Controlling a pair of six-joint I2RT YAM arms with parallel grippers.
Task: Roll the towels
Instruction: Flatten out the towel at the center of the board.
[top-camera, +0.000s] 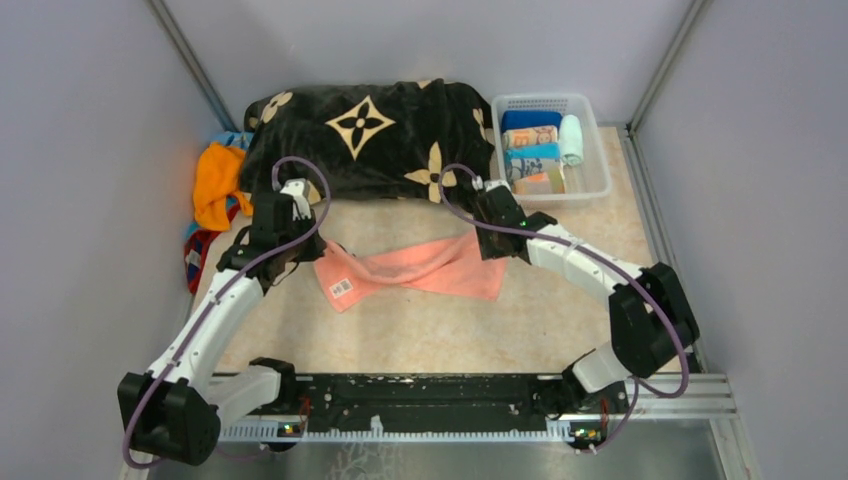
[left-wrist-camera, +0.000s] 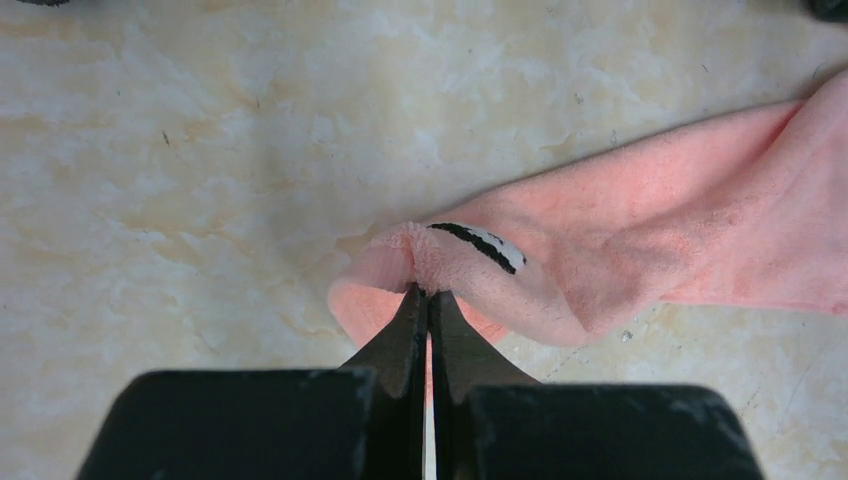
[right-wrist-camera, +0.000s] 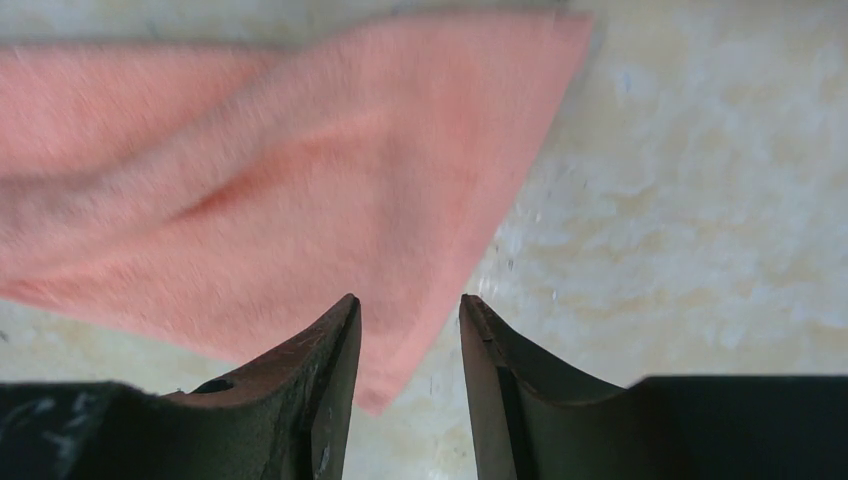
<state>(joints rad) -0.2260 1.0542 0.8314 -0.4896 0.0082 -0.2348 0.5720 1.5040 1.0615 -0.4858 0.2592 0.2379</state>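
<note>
A pink towel lies loosely bunched on the table between my two grippers, with a white label near its left corner. My left gripper is shut on the towel's left edge; in the left wrist view the closed tips pinch a fold of the pink towel next to the label. My right gripper is open over the towel's right corner; in the right wrist view the pink towel reaches between the spread fingers of the gripper, unclamped. An orange towel, a light blue towel and a red-and-turquoise patterned towel lie heaped at the left.
A big black blanket with cream flowers lies across the back. A clear white basket at the back right holds several rolled towels. Grey walls close in on both sides. The arms' base rail runs along the near edge.
</note>
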